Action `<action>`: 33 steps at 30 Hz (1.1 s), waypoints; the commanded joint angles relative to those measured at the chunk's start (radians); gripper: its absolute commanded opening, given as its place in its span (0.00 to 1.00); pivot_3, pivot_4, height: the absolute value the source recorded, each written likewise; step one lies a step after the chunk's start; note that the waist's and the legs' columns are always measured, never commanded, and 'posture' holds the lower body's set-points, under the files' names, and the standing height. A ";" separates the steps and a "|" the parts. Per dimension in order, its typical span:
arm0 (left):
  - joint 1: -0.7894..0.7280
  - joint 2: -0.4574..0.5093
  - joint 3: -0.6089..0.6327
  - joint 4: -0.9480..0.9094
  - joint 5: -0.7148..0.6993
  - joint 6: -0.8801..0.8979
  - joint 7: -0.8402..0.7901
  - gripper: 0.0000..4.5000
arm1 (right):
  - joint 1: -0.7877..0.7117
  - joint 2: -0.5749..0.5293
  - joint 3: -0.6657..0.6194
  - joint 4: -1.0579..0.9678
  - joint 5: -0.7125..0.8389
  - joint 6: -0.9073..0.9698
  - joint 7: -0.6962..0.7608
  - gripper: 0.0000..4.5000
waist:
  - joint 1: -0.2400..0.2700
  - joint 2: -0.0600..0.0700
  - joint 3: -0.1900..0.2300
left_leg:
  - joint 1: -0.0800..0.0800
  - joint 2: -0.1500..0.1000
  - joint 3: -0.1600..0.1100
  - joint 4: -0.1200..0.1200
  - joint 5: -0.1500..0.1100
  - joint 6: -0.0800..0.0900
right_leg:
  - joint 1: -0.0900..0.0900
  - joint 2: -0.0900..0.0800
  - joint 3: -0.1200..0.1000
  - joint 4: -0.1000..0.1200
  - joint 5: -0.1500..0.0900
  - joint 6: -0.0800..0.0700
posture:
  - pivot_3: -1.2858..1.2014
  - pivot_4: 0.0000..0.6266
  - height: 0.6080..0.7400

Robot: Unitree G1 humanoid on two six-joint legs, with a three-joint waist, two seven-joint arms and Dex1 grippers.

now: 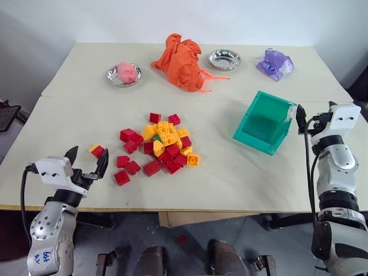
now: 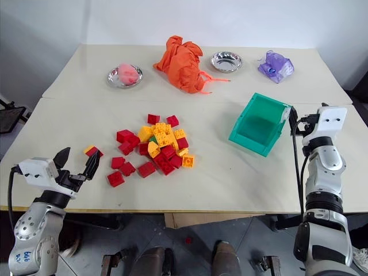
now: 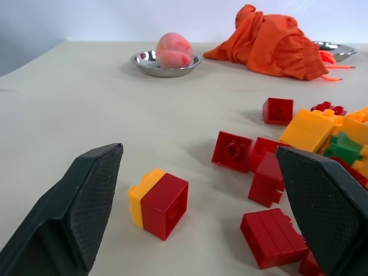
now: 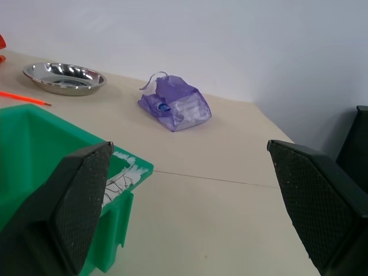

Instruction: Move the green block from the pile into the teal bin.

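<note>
Although most bricks in the pile (image 1: 161,146) show plainly, the green block (image 1: 156,138) is nearly buried, only a sliver of dark green peeking out among yellow bricks near the heap's middle; from the left wrist view it appears as a small green patch (image 3: 345,146) behind a yellow brick. The teal bin (image 1: 265,122) sits to the right of the pile, well apart from it, upright with its open top facing up, with a white tag on its right rim. The left gripper (image 1: 87,163) hovers at the near left of the table (image 1: 230,178), its two black fingers spread wide and holding nothing; a lone red-and-yellow brick (image 1: 96,150) lies just beyond its fingertips, and whether it touches them is hard to tell. The right gripper (image 4: 195,207) is at the right edge of the table, just beside the bin's right rim, fingers spread wide and empty. Along the far side lie a silver bowl (image 1: 123,75) holding a pink ball (image 1: 127,72), a crumpled orange cloth (image 1: 181,62), an empty silver bowl (image 1: 225,58) and a purple bag (image 1: 275,64). Bare tabletop lies between the pile and the bin, and along the near edge in front of the pile.
</note>
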 commanded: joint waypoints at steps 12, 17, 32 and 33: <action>-0.121 0.318 -0.074 0.110 -0.082 -0.115 -0.537 1.00 | 0.333 -0.101 0.067 -0.754 0.360 0.404 0.471 1.00 | 0.008 0.002 0.001 | 0.000 0.000 0.000 0.000 0.000 0.000 | 0.000 0.000 0.000 0.000 0.000 0.000 | 0.52 0.24 1.00; -0.131 0.341 -0.122 0.172 -0.085 -0.150 -0.671 0.74 | 0.569 -0.173 0.092 -1.021 0.395 0.511 0.570 1.00 | 0.023 0.002 0.001 | 0.000 0.000 0.000 -0.001 -0.001 0.000 | 0.000 0.000 -0.001 -0.001 0.000 0.000 | 0.52 0.24 1.00; -0.679 0.129 -0.603 0.676 0.193 -0.218 -0.858 0.00 | 0.713 -0.144 0.031 -1.142 0.406 0.549 0.544 1.00 | 0.059 0.002 0.001 | -0.001 -0.001 -0.001 0.006 -0.002 0.002 | 0.001 0.000 -0.001 0.001 0.000 0.001 | 0.52 0.24 1.00; -0.727 0.104 -0.615 0.738 0.217 -0.213 -0.840 0.00 | 0.711 -0.141 0.032 -1.148 0.406 0.552 0.538 1.00 | 0.058 0.001 0.001 | -0.002 -0.001 -0.001 0.007 -0.002 0.002 | 0.001 0.000 -0.001 0.000 0.001 0.001 | 0.52 0.24 1.00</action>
